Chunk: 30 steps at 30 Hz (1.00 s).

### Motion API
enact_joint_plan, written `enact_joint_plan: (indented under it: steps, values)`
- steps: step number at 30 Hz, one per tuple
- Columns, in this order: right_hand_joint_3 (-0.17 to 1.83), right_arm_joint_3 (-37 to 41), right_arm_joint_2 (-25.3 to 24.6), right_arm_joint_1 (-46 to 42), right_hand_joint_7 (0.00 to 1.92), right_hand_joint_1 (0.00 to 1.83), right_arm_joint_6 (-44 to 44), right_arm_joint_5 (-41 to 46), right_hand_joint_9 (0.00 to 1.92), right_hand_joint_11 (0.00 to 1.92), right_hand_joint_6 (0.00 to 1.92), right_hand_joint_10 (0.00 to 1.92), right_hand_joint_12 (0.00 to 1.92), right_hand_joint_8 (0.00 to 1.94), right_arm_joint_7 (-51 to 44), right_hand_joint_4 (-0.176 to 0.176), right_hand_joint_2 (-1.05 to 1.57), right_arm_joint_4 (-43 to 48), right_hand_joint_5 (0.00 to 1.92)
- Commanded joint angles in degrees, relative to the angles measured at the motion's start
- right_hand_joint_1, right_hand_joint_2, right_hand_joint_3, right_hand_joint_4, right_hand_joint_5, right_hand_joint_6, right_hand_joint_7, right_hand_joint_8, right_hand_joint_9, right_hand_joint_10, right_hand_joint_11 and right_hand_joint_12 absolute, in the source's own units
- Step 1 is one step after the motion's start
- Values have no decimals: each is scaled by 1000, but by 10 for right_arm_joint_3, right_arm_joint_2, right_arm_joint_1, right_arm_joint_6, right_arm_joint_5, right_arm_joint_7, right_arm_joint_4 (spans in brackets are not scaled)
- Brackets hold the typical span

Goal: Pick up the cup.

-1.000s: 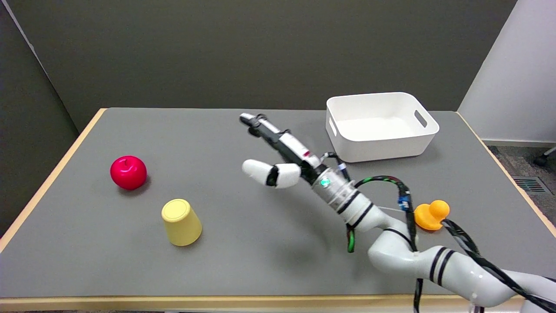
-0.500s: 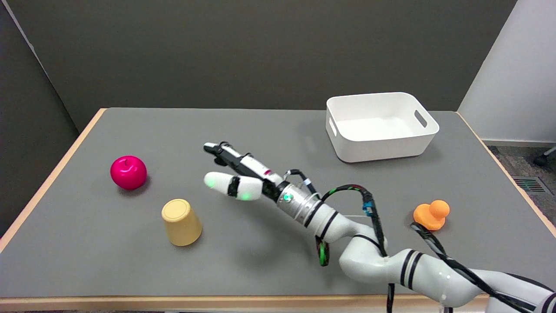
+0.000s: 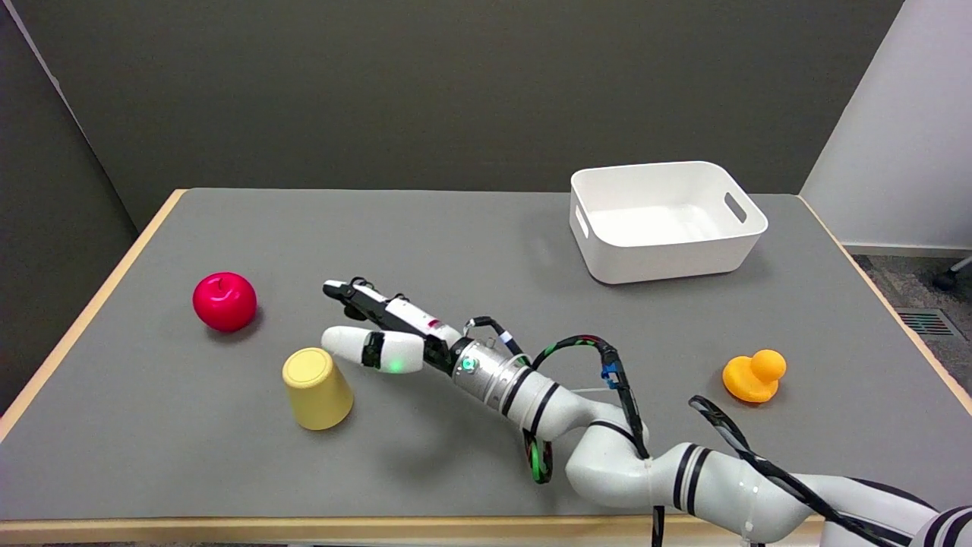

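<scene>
Nearby, robot hand point(image 3: 380, 330) spread, holding nothing — yellow cup point(image 3: 317, 388) just beside, red apple point(image 3: 225, 301) left.

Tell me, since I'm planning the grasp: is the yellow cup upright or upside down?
Upside down. The yellow cup stands on its wide rim on the table, its closed narrower base facing up.
</scene>
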Motion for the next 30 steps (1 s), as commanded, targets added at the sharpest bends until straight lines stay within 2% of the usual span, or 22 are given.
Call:
enact_joint_plan:
  steps: [1,13,16,19,21,23,26,30]
  values:
    - [866,-21,-31,9,-1,298,-34,-1,-1,-1,203,42,359,79,1,-93,560,-16,13]
    - [867,-17,-38,19,-1,349,-32,-14,-1,-1,197,20,331,44,-10,-83,581,-20,10]
    - [892,-14,-35,46,-1,425,-41,-90,-1,-1,178,26,298,55,-54,-83,578,1,19]
    - [906,-13,-35,72,24,519,-77,-168,-1,-1,362,101,249,135,-114,-88,584,31,61]
    - [917,-14,-35,84,59,563,-99,-226,-1,-1,431,249,406,265,-125,-102,595,46,121]
    - [906,-17,-35,93,91,578,-112,-280,-1,-1,435,367,477,307,-117,-106,611,54,155]
    - [917,-20,-36,97,166,581,-117,-298,1,-1,471,543,630,349,-114,-102,596,57,187]
    - [833,-20,-36,91,208,582,-118,-296,1,-1,428,573,670,289,-107,-105,621,61,223]
